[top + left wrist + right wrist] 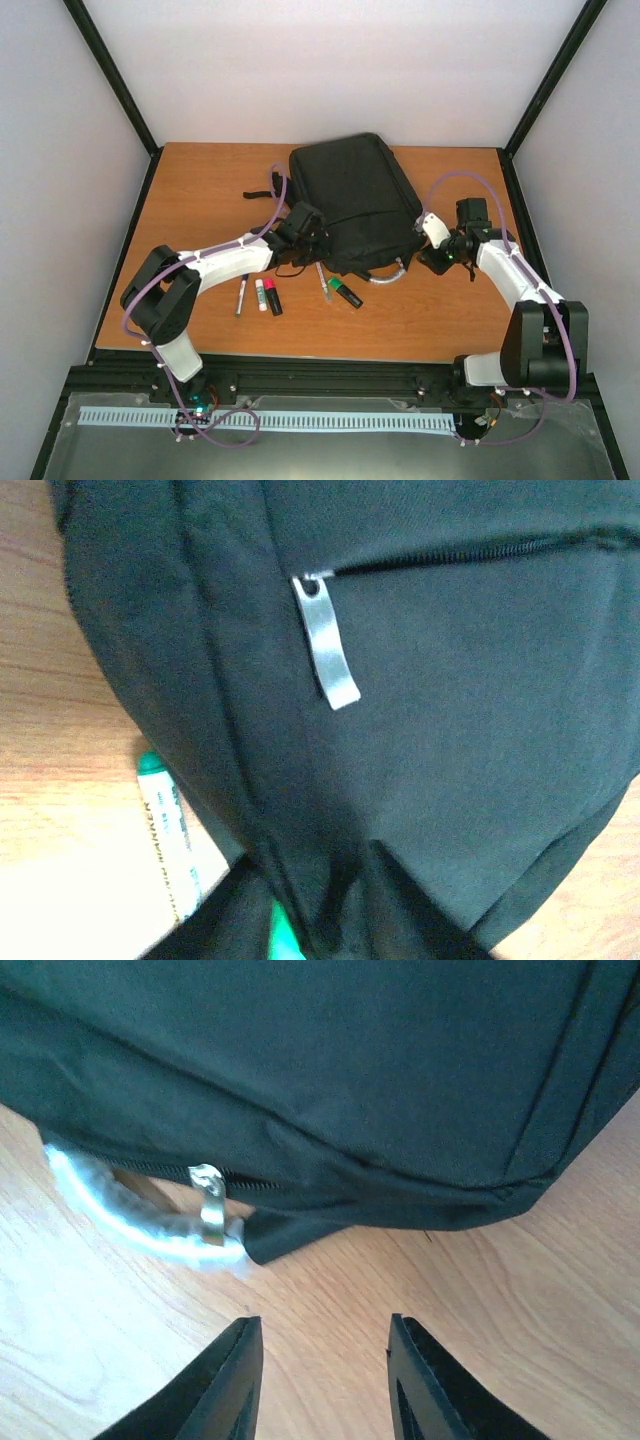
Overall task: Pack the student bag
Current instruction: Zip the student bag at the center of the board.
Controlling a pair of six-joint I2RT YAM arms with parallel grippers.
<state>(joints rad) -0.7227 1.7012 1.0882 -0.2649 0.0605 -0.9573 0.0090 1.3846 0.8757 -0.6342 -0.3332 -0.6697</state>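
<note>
- Right claw [325,1332] spread above the counter [500,1290]; bag [300,1060] just ahead of it.
- Left claw [305,228] close over the bag; its state I cannot tell.

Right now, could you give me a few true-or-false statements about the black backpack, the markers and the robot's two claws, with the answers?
1. The large black fabric backpack lies flat on the wooden table. True.
2. The right gripper holds a marker. False: its jaws stand apart over bare wood, holding nothing.
3. The green-and-black marker is inside the backpack. False: it lies on the table beside it.
4. A flat silver metal zip pull hangs on the backpack. True.
</note>
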